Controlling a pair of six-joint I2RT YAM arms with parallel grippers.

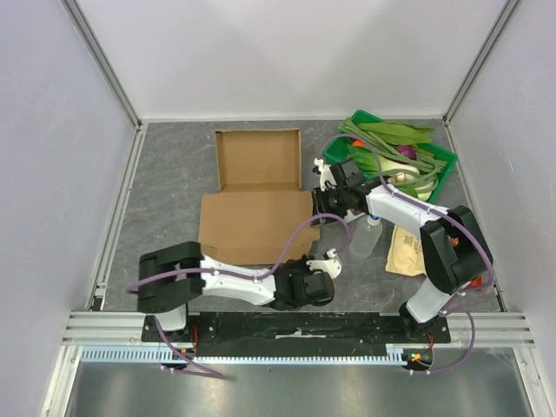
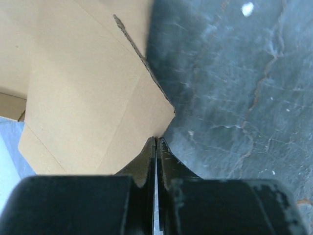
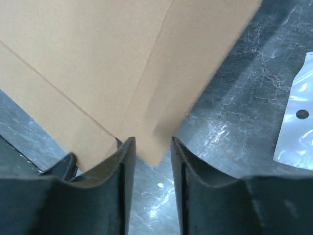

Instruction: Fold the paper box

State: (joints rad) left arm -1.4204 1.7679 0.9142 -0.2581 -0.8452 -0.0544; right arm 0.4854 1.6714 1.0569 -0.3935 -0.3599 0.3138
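The paper box (image 1: 256, 204) is a plain brown cardboard blank lying mostly flat in the middle of the table, with its far panel (image 1: 258, 158) raised a little. My left gripper (image 1: 317, 263) sits at the blank's near right corner. In the left wrist view that gripper (image 2: 156, 141) is shut, only a thin slit between its jaws, and its tips touch the cardboard's edge (image 2: 98, 98). My right gripper (image 1: 320, 198) is at the blank's right edge. In the right wrist view it (image 3: 152, 142) stands open, and a blurred corner of the cardboard (image 3: 146, 73) hangs loose between its fingers.
A green basket (image 1: 445, 161) of vegetables stands at the back right. A clear bottle (image 1: 365, 239) and a tan snack bag (image 1: 404, 252) lie near the right arm. A silvery-white piece with a round hole shows to the right of my right gripper. White walls enclose the table.
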